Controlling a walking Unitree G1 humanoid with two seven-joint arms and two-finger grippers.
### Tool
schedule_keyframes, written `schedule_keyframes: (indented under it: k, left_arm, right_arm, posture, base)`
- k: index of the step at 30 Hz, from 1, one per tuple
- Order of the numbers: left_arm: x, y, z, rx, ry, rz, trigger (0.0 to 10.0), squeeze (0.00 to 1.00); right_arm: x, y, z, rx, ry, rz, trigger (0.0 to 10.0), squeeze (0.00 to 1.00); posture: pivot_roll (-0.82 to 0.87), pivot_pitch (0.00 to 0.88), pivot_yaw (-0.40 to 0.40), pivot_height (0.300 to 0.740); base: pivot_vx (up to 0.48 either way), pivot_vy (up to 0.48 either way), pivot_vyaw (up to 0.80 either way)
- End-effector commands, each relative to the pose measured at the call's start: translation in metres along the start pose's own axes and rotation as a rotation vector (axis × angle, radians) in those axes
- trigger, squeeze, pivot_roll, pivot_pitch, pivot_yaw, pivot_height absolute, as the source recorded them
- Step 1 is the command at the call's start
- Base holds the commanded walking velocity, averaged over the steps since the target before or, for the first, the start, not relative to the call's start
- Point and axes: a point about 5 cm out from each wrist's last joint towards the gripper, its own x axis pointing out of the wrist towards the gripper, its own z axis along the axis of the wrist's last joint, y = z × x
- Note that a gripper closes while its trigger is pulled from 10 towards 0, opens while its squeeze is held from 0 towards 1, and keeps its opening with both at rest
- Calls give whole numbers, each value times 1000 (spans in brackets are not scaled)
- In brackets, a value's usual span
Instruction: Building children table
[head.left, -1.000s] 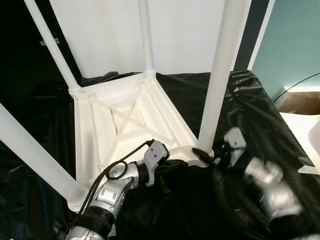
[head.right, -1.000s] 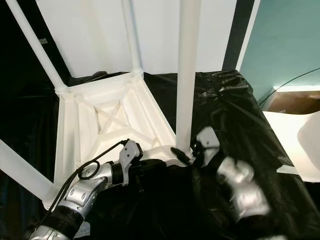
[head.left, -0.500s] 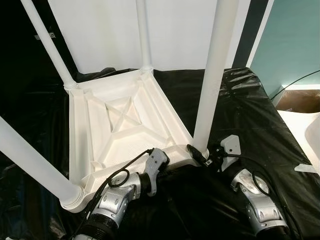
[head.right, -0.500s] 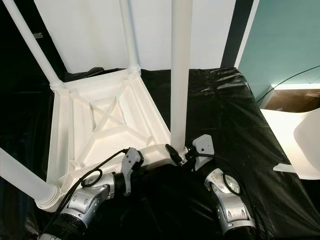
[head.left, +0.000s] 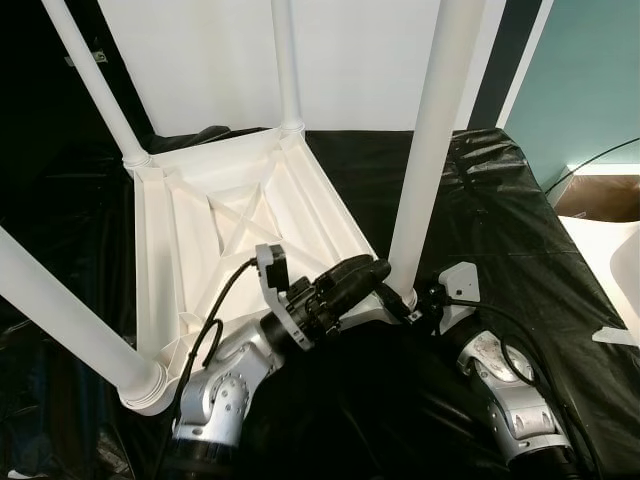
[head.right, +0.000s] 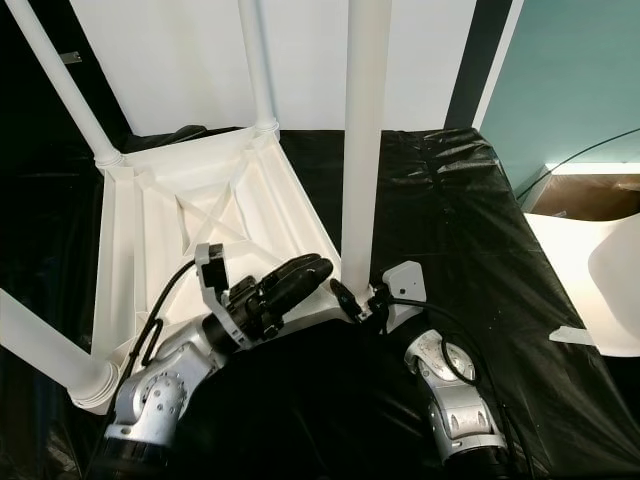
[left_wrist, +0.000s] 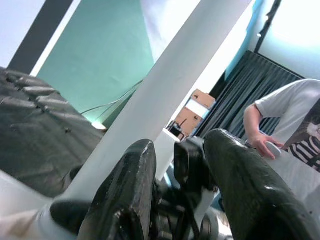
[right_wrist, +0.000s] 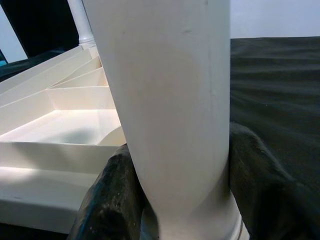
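Note:
The white children's table (head.left: 250, 225) lies upside down on a black plastic sheet, its four legs pointing up. My right gripper (head.left: 400, 298) is shut on the base of the near right leg (head.left: 425, 160); in the right wrist view that leg (right_wrist: 170, 110) sits between the two black fingers (right_wrist: 107, 200). My left gripper (head.left: 362, 273) is raised over the table's front rim, pointing at the same leg's base. In the left wrist view its fingers (left_wrist: 125, 200) stand a little apart with nothing between them, and the leg (left_wrist: 165, 95) is just beyond.
A person in a white shirt (left_wrist: 285, 115) stands off to the side. The black sheet (head.left: 500, 210) covers the surface. A white object (head.left: 625, 270), a cardboard box (head.left: 600, 205) and a cable (head.left: 590, 165) lie at the right by the teal wall.
My left gripper has lifted off the table's front edge and swung up and right toward the near right leg. The right gripper stays on the leg's base.

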Motion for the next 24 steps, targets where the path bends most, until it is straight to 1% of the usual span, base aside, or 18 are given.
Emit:
schedule_keyframes:
  k: [1,3,4,5,6,8,9,10,11,12,13,14,15,17,18,19,20,24]
  left_arm:
    - [1,-4,2,3,-8,-45,10000,133]
    - [-6,-3,-7,8,19,25,10000,94]
    - [-6,-3,-7,8,19,25,10000,94]
    - [-9,-1,-12,20,29,82,10000,43]
    - [-14,4,-17,49,32,179,10000,0]
    - [-14,4,-17,49,32,179,10000,0]
    - [-18,6,-20,59,33,252,10000,0]
    - [-18,6,-20,59,33,252,10000,0]
    - [-26,5,-23,79,29,326,10000,0]
    - [-33,1,-23,106,4,393,10000,0]
    - [-33,1,-23,106,4,393,10000,0]
    - [-41,-4,-21,158,-40,471,10000,0]
    - [-41,-4,-21,158,-40,471,10000,0]
    - [-46,-6,-17,222,-77,531,10000,0]
    - [-46,-6,-17,222,-77,531,10000,0]
    - [-50,-5,-14,262,-97,577,10000,0]
    - [-53,-5,-11,307,-107,623,10000,0]
    - [-61,-6,-10,384,-113,710,10000,0]
  right_arm:
    - [-3,12,-16,16,93,56,10000,0]
    - [-4,10,-16,0,115,58,10000,0]
    - [-4,10,-16,0,115,58,10000,0]
    - [-4,7,-15,-7,119,41,10000,0]
    - [-4,3,-13,-20,121,11,10000,0]
    - [-4,3,-13,-20,121,11,10000,0]
    - [-4,0,-11,-27,123,-18,10000,0]
    - [-4,0,-11,-27,123,-18,10000,0]
    - [-5,-4,-8,-45,119,-60,10000,0]
    - [-6,-6,-5,-41,105,-103,10000,784]
    - [-6,-6,-5,-41,105,-103,10000,784]
    - [-9,-8,0,-23,71,-158,10000,1000]
    - [-9,-8,0,-23,71,-158,10000,1000]
    - [-11,-7,2,-11,41,-184,10000,1000]
    - [-11,-7,2,-11,41,-184,10000,1000]
    - [-12,-6,3,1,30,-192,10000,1000]
    - [-12,-4,5,16,20,-186,10000,0]
    - [-16,-5,10,40,13,-194,10000,0]
  posture:
    - [18,0,37,740]
    - [15,0,39,740]
    - [15,0,39,740]
    - [9,0,44,740]
    - [5,0,47,740]
    - [5,0,47,740]
    - [4,0,49,740]
    - [4,0,49,740]
    - [0,0,54,740]
    - [0,0,57,740]
    - [0,0,57,740]
    - [5,0,60,740]
    - [5,0,60,740]
    - [7,0,60,740]
    - [7,0,60,740]
    - [10,0,60,740]
    - [11,0,62,740]
    - [9,0,69,740]
  base:
    - [0,0,0]
    - [0,0,0]
    - [0,0,0]
    - [0,0,0]
    - [0,0,0]
    - [0,0,0]
    - [0,0,0]
    - [0,0,0]
    - [0,0,0]
    - [0,0,0]
    - [0,0,0]
    - [0,0,0]
    - [0,0,0]
    - [0,0,0]
    - [0,0,0]
    - [0,0,0]
    - [0,0,0]
    - [0,0,0]
